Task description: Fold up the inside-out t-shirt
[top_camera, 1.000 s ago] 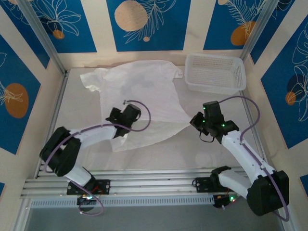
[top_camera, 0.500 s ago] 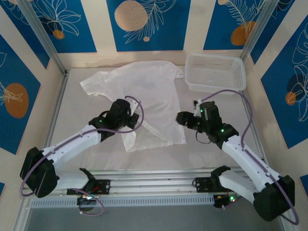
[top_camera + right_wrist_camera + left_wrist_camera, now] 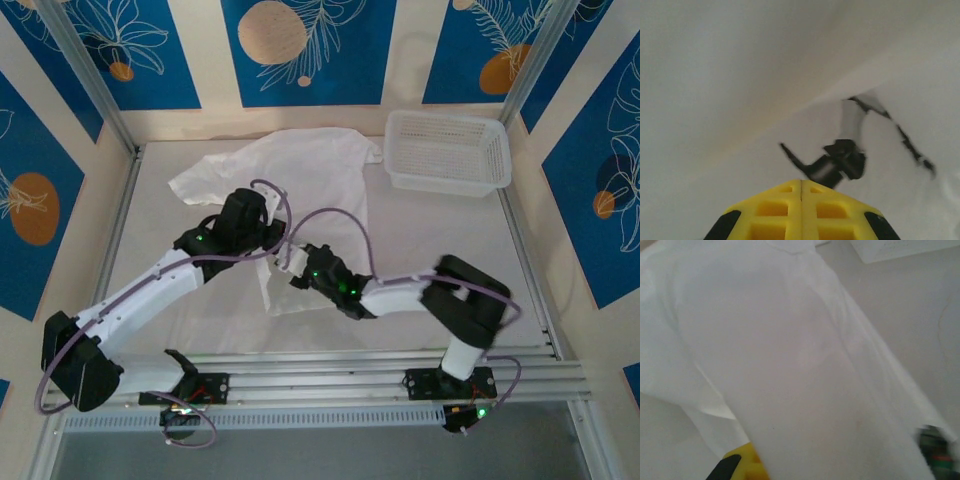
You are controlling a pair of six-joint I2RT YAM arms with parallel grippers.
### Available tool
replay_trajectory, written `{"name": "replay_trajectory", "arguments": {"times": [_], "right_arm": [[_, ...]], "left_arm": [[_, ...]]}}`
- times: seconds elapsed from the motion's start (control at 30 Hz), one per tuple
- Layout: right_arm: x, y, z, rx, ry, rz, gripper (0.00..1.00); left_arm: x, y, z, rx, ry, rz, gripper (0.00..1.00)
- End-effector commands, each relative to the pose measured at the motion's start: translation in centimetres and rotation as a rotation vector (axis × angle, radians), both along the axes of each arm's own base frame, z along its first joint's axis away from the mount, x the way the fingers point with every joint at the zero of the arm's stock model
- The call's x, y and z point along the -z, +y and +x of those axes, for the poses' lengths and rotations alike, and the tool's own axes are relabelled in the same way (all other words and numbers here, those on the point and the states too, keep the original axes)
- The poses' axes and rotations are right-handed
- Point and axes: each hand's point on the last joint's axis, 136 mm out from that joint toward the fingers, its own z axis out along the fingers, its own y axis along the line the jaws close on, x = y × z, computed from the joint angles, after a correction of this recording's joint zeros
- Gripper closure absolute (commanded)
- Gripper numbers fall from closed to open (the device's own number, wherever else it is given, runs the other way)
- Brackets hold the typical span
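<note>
Top external: the inside-out t-shirt is laid on the counter, left of the mesh basket. Its long axis runs far-to-near, with the sleeves at the far end and the hem end pointed at the arm bases. The left end effector and right end effector are met just beside each other over the narrow near part. Against half a second earlier, the right arm has been swung leftward across the counter, the shirt's right edge drawn in and the near part made narrower.

Left wrist: the t-shirt is seen draped diagonally. A yellow finger is partly covered by it, closed on the cloth.

Right wrist: the end effector is pressed fully together. Cloth hangs above, and a pinch cannot be told.
</note>
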Motion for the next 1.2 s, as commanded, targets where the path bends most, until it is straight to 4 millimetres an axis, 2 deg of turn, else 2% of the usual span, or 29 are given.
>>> {"name": "replay_trajectory", "arguments": {"times": [0.0,0.1,0.17,0.27,0.33,0.4,0.5,0.57,0.63,0.7,0.77,0.8,0.83,0.9,1.0,1.07,1.17], "right_arm": [[-5.2,-0.3,5.0,0.118,-0.488,-0.176,1.00],[-4.7,-0.4,7.1,0.139,-0.680,-0.293,1.00],[-2.8,-0.8,9.0,0.142,-0.692,-0.373,1.00],[-1.5,-2.3,11.4,0.186,-0.677,-0.425,1.00],[-0.5,-3.7,12.9,0.227,-0.612,-0.441,1.00],[1.9,-5.4,14.2,0.256,-0.441,-0.476,1.00],[4.2,-7.6,14.2,0.302,-0.139,-0.419,1.00],[4.1,-8.1,13.4,0.319,0.032,-0.342,1.00],[3.4,-7.2,11.6,0.250,0.163,-0.245,1.00],[1.5,-5.6,9.4,0.138,0.239,-0.117,1.00],[-0.8,-4.8,8.0,0.059,0.280,0.028,1.00],[-1.9,-4.8,7.8,0.038,0.352,0.110,1.00],[-2.7,-5.0,8.4,0.066,0.426,0.173,1.00],[-3.3,-5.5,9.9,0.155,0.599,0.249,1.00],[-3.5,-5.0,11.4,0.230,0.680,0.350,1.00],[-2.6,-4.6,11.9,0.273,0.649,0.379,1.00],[0.3,-4.7,12.2,0.367,0.621,0.349,1.00]], "left_arm": [[-3.5,-0.8,-0.7,0.016,0.003,-0.103,1.00],[-4.4,-1.3,-1.0,0.007,0.036,-0.167,1.00],[-5.1,-1.6,-1.1,-0.007,0.063,-0.226,1.00],[-6.9,-3.2,-2.0,0.058,0.093,-0.316,1.00],[-7.8,-3.6,-2.3,0.076,0.107,-0.347,1.00],[-8.8,-3.7,-2.4,0.081,0.102,-0.365,1.00],[-9.7,-3.9,-2.2,0.081,0.096,-0.376,1.00],[-9.9,-4.0,-1.9,0.077,0.090,-0.371,1.00],[-9.9,-3.7,-1.2,0.051,0.077,-0.344,1.00],[-9.6,-3.5,-0.5,0.029,0.065,-0.303,1.00],[-9.5,-3.5,-0.2,0.024,0.063,-0.276,1.00],[-9.6,-3.6,-0.2,0.033,0.064,-0.277,1.00],[-9.9,-4.0,-0.2,0.050,0.065,-0.290,1.00],[-10.9,-6.0,-1.2,0.161,0.077,-0.364,1.00],[-12.7,-8.1,-2.0,0.246,0.097,-0.465,1.00],[-13.8,-8.6,-1.2,0.227,0.086,-0.502,1.00],[-16.3,-9.0,0.2,0.188,0.058,-0.548,1.00]]}}
